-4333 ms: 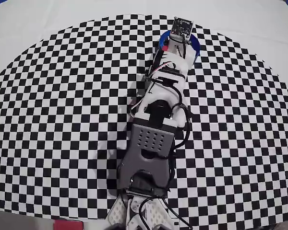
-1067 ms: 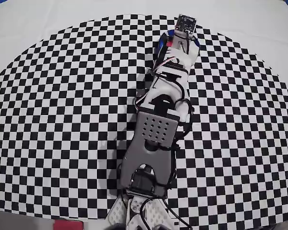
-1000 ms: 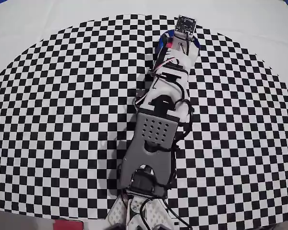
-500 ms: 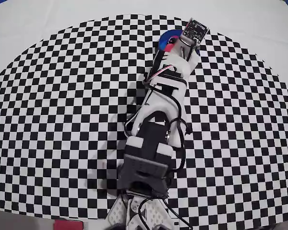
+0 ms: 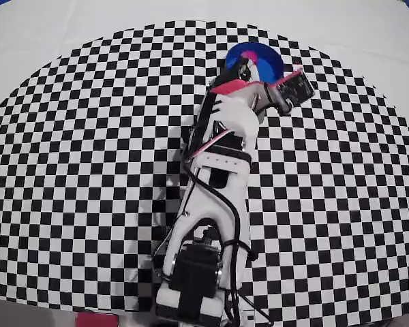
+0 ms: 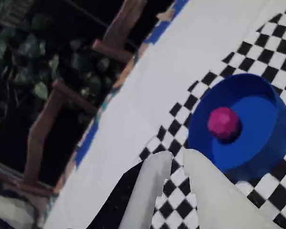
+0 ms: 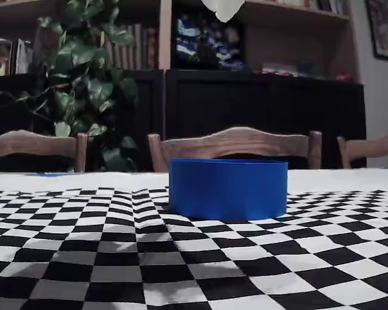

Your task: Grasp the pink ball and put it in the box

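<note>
Jaws first: in the wrist view the gripper (image 6: 174, 160) has its two white fingers (image 6: 155, 174) close together with only a thin slit between them, and nothing is in that slit, so they look pressed nearly together and empty. Just past the fingertips, up and to the right of them, sits the box (image 6: 271, 143), and the pink ball (image 6: 224, 122) is resting on its blue floor, off to one side. Ball and fingertips are clearly apart, with the near wall of the box between them

Overhead view: the arm (image 5: 215, 177) stretches up the checkered mat (image 5: 75, 170) and the wrist is twisted off to the right. I can't make out the jaws themselves from up here, too much arm in the way. The box (image 5: 262, 56) peeks out beyond the wrist, and a bit of pink shows at its near edge, but I can't tell if that's the ball or a pink robot part

Fixed view: low side-on shot, the box (image 7: 227, 188) stands alone on the mat and its wall hides whatever's inside. A white tip at the very top edge is probably the gripper, well above the box, but I can't say for sure

My read: the main job looks done, ball's in the box and released. All that seems left is pulling the arm away
</note>
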Action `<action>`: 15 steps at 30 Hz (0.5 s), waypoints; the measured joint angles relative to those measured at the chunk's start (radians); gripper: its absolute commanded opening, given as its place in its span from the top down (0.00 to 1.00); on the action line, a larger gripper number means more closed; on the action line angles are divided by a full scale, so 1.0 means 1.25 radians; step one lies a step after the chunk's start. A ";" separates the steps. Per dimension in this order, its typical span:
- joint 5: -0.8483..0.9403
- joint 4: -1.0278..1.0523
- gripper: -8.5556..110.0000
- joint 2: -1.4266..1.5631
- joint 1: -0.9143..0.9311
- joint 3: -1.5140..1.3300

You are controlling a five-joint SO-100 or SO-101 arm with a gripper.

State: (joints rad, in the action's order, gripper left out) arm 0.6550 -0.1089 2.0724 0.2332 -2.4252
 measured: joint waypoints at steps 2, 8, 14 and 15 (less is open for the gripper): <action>-0.059 0.000 0.93 0.049 -0.011 -0.036; -0.212 0.020 0.93 0.183 -0.042 -0.109; -0.340 0.025 0.93 0.271 -0.108 -0.164; -0.351 0.036 0.93 0.295 -0.113 -0.180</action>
State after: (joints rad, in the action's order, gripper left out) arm 0.2163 -0.0644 2.4406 0.0920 -2.6507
